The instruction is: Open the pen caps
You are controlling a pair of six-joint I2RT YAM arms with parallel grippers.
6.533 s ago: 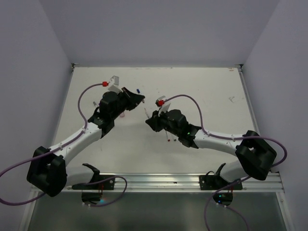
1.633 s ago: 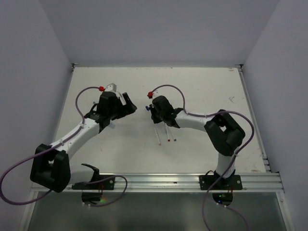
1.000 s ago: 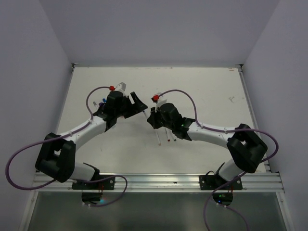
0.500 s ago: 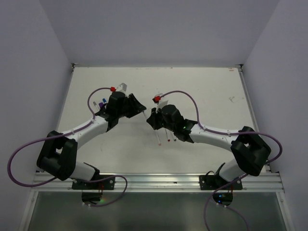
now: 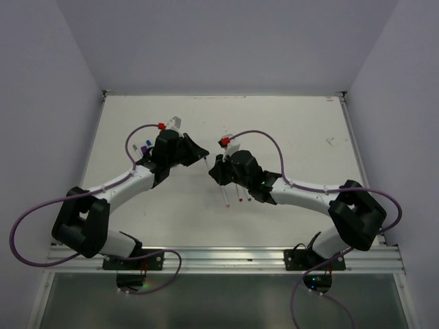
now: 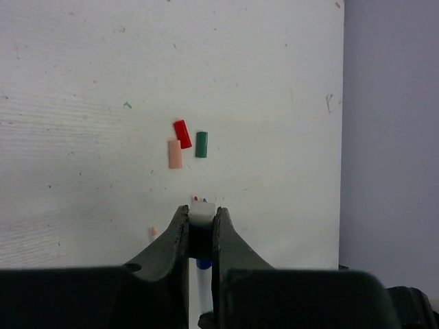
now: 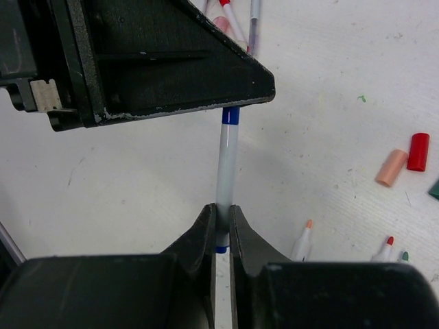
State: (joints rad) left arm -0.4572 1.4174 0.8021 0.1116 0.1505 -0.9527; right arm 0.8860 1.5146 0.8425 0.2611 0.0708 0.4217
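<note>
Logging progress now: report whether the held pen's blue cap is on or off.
On: in the right wrist view the blue cap sits flush on the white barrel, no gap, pinched by the shut left gripper.

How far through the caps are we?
Done: red cap, peach cap and green cap lie loose; three pens show bare tips. In hand: blue pen, right gripper shut on its barrel, left gripper shut on its blue end, cap seemingly on. Left: a few pens beyond, apparently capped.

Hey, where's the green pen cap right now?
In the left wrist view, the green cap lies on the table, just right of the red cap and the peach cap.
</note>
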